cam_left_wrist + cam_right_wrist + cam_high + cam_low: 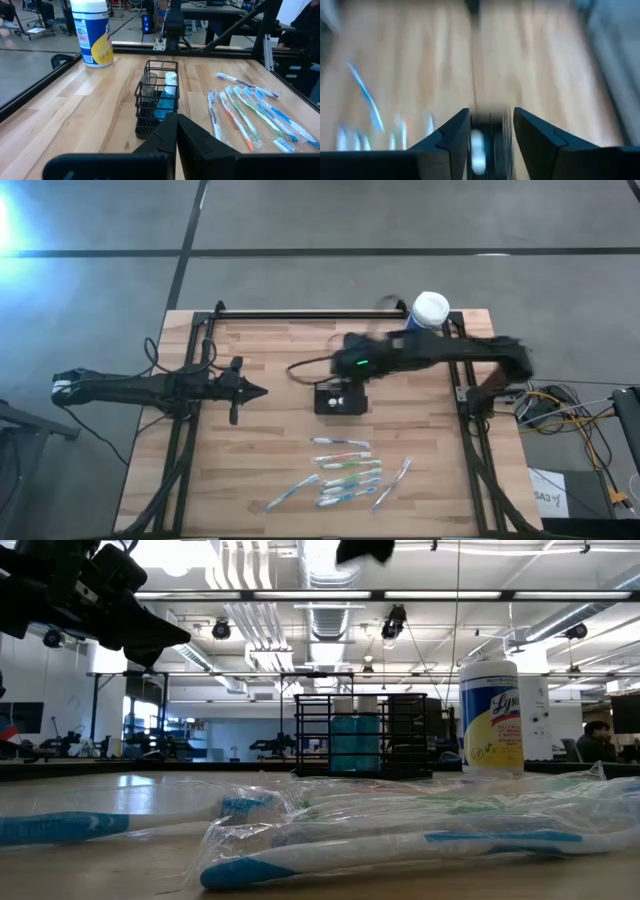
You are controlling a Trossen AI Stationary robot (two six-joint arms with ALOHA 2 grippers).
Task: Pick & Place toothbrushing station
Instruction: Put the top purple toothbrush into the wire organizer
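The toothbrushing station (340,398), a small black mesh caddy with a blue item inside, stands on its base on the wooden table; it also shows in the low view (362,735) and the left wrist view (156,97). My right gripper (491,112) hangs open well above it (365,550). The blurred right wrist view shows the caddy far below, in the gap between the fingers. My right arm is blurred in the high view (350,362). My left gripper (262,391) waits shut at the table's left, pointing at the caddy (176,125).
A yellow canister with a white lid (431,310) stands at the far right corner (92,32). Several wrapped toothbrushes (345,470) lie near the front edge (245,110). Black frame rails (190,430) run along the table's sides.
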